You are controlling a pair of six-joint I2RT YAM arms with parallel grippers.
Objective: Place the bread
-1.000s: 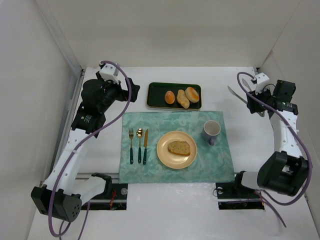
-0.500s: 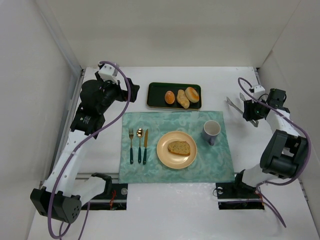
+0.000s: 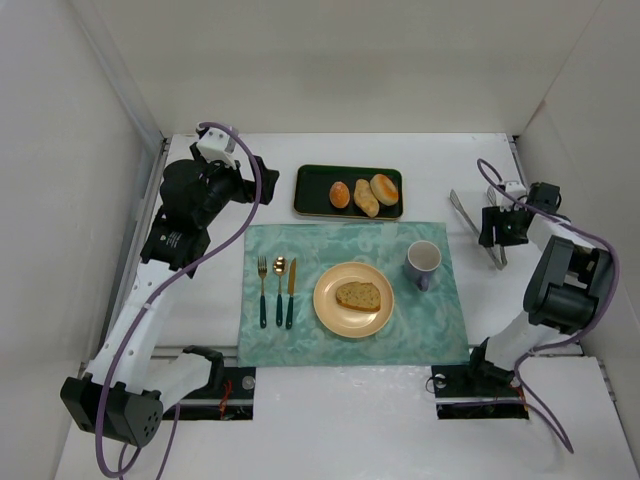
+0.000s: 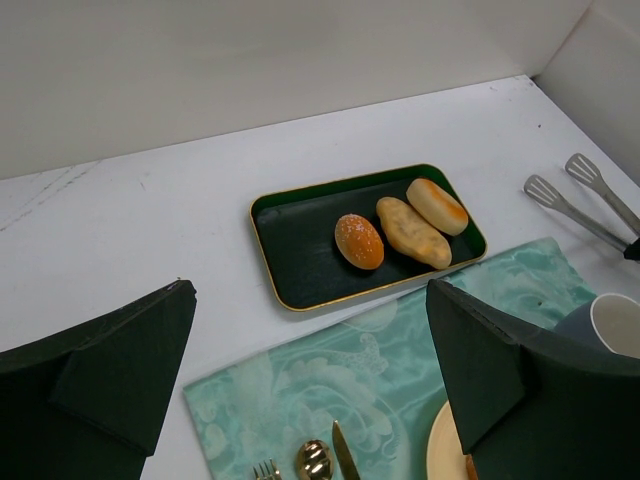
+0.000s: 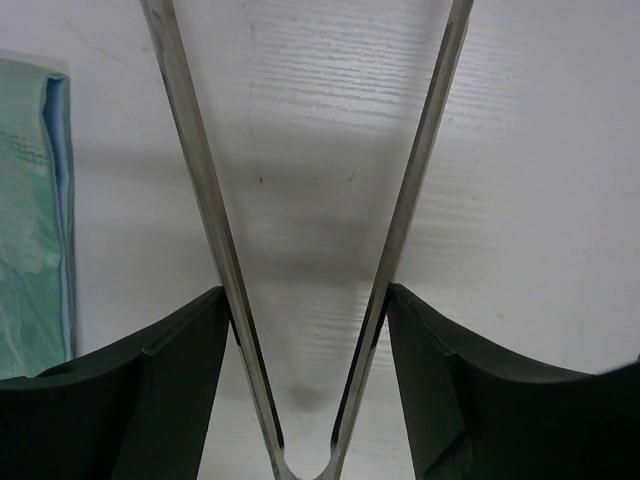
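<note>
Bread (image 3: pixel 358 295): lies flat on the plate (image 3: pixel 330 315), near its middle. Left of the plate: fork (image 3: pixel 263 290), spoon (image 3: pixel 279 290), knife (image 3: pixel 291 290), side by side. Mug (image 3: pixel 423 262) just off the plate's far right rim.

Well right of the plate, on the counter (image 3: pixel 350 420): right pincer (image 5: pixel 307 300) clasps the tongs (image 5: pixel 200 170), one tong arm against each finger.

Left pincer (image 4: pixel 308 290), beyond and left of the plate: spread wide.

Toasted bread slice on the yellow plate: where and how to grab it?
Pinch the flat toasted bread slice across its narrow width, on the crust edges, coming straight down. It lies flat on the round yellow plate, long axis roughly left-right in the top view, so probably only a top-down pinch gets both fingers on it.
</note>
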